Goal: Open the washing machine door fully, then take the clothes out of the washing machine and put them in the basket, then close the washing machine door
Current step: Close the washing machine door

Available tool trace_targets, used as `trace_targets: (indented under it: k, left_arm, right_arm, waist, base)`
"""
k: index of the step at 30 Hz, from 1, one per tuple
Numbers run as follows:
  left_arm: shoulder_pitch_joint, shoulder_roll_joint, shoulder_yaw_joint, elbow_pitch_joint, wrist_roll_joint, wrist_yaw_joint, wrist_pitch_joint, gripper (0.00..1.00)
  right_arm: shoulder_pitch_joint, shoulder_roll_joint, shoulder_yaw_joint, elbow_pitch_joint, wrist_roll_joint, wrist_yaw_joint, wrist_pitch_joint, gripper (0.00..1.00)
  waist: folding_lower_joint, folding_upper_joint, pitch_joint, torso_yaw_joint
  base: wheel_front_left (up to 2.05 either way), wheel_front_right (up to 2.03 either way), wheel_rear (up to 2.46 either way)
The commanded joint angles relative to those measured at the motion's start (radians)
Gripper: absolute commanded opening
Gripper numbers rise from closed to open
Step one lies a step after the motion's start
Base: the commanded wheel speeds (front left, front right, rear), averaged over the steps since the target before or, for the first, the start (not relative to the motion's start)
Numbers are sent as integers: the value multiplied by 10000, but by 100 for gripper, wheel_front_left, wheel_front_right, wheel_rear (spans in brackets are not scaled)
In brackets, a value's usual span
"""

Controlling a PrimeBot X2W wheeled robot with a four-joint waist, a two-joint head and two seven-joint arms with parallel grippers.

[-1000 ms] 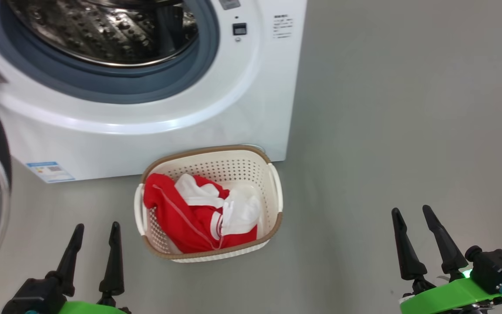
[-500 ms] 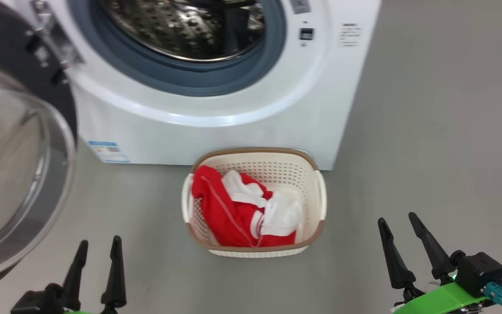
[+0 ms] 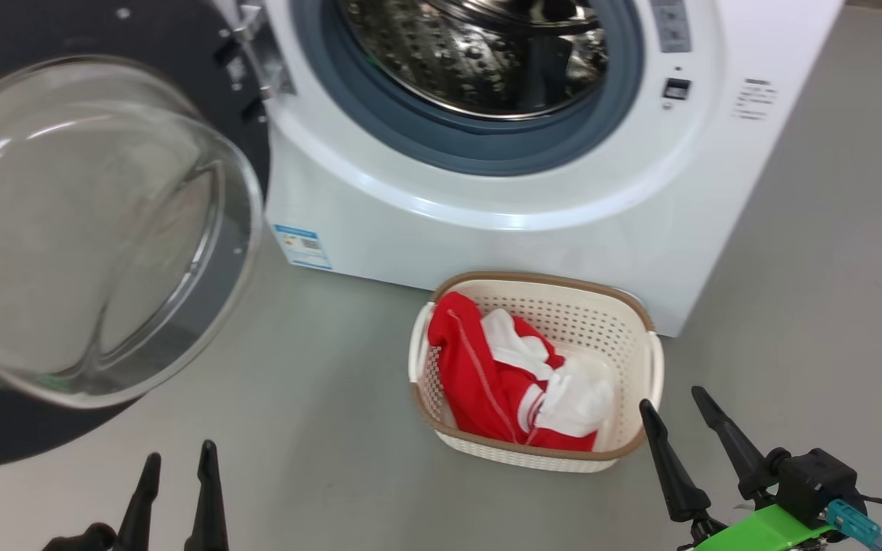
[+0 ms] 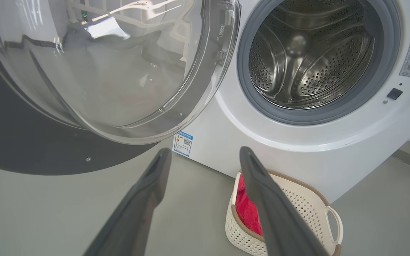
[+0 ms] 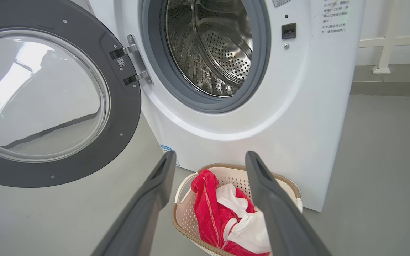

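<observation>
- since a second ago the head camera has swung to the left: the whole picture has slid rightward, so the door now takes up the left side; the machine, basket and clothes have not shifted against each other.
- far left: the washing machine door (image 3: 96, 229) stands swung wide open, a broad black rim around a clear, bulging glass bowl that looks smooth and glossy, hung on metal hinges (image 5: 133, 64) at its right edge.
- lower left: the left gripper (image 3: 181, 451), two long dark tapered fingers, jaws apart and holding nothing, over the smooth grey floor (image 3: 334, 474).
- centre: the washing machine (image 3: 487, 229), hard white casing, grey rubber gasket (image 3: 479, 157), perforated steel drum (image 4: 308, 53) that looks empty in both wrist views, and a small blue label (image 3: 303, 246) low on the front.
- right of centre: the basket (image 3: 625, 302), cream perforated plastic with a brown rim and white side handles, sits on the floor just before the machine; the clothes (image 3: 479, 375), soft crumpled red fabric with white panels and white stitching, lie inside it.
- lower right: the right gripper (image 3: 671, 398), jaws apart and empty, near the basket's right corner.
- judgement: unloading looks done, so closing the door is the step in hand; the next move calls for reaching the black rim and pushing it round on its hinges until it latches, and the left arm is nearer.
</observation>
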Motion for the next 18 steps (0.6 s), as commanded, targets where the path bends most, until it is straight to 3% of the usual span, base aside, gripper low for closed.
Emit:
trace_targets:
  k: [1,9,18]
  left_arm:
    - [16,113,256,-239,-136,113,-78,100]
    - [300,113,165,-399,-603,387,-78,100]
    - [612,112,345,-497,-821,457,-78,100]
  right_arm:
    - [-315,-106,323,-176,79,73,-65,100]
    - [-394,-57,642,-69,130,73,-65,100]
    - [-522,25,935,38,189,73,-65,100]
  waist:
    - [0,-1,-189,542]
    - [0,-1,-213,1104]
    - [0,-1,-285,1220]
  base:
    - [0,0,0]
    - [0,0,0]
    - [0,0,0]
